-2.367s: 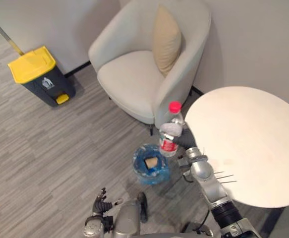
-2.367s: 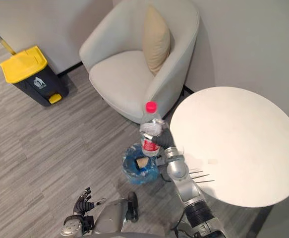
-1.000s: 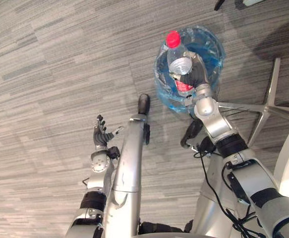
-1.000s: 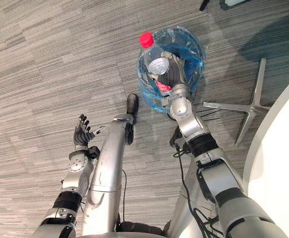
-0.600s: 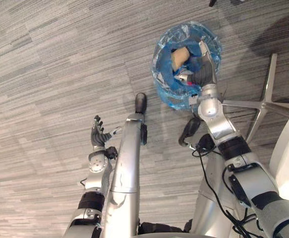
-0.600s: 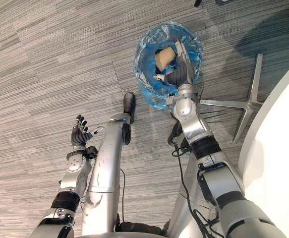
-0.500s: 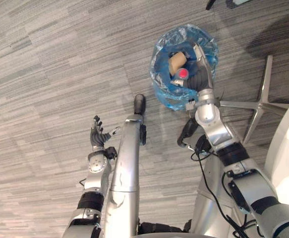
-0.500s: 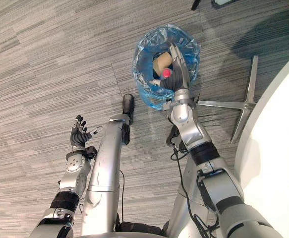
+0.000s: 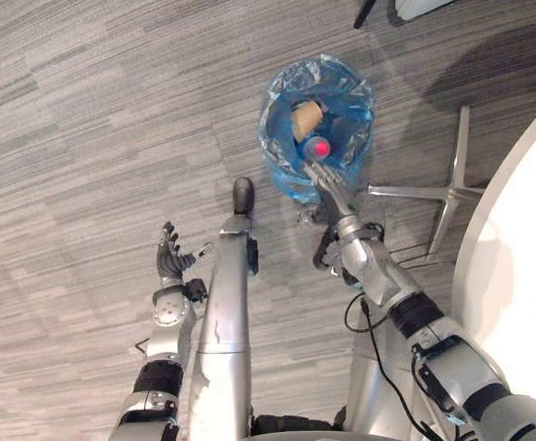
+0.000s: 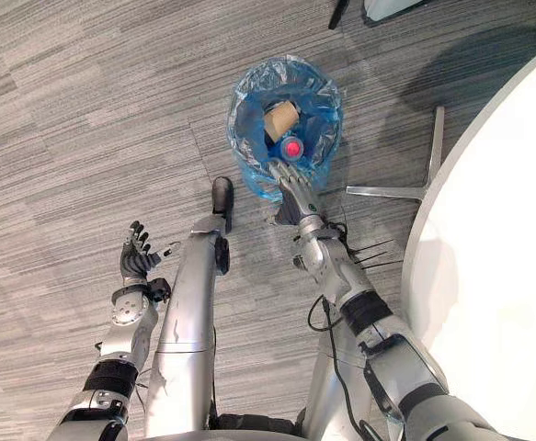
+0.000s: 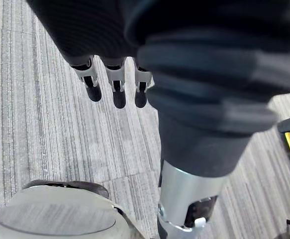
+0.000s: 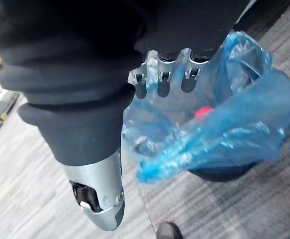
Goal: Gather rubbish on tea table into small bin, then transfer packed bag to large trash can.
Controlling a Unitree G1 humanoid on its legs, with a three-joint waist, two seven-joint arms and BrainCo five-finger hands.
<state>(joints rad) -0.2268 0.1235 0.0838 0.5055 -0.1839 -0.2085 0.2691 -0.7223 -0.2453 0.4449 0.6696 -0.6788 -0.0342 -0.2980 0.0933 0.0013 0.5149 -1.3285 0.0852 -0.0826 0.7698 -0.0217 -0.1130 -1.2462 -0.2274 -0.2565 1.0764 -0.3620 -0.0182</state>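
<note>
You have one small bin (image 9: 284, 173) on the grey floor, lined with one blue bag (image 12: 234, 132) whose edge is folded out over the rim. Two pieces of rubbish sit inside it. One is a clear plastic bottle (image 9: 317, 147), which rests in the bin with its single red cap (image 10: 292, 148) turned up towards the head cameras. The other is one tan piece (image 9: 305, 115), lying just beside the bottle on the side away from the robot; you cannot tell from here what it is.

Your right hand (image 9: 330, 193) hangs at the near rim of the bin, fingers (image 12: 164, 79) straight and side by side, pointing over the bag's mouth and holding nothing. In the right wrist view the red cap sits just past those fingertips, inside the bag. Whether the fingers touch the bag is not clear.

Your left hand (image 9: 168, 262) is well apart from the bin, out over the bare floor, its fingers (image 11: 114, 85) straight and loosely spread, holding nothing.

One round white tea table (image 9: 525, 276) curves in on the right, and four flat spokes of its metal foot (image 9: 450, 188) lie on the floor near the bin
</note>
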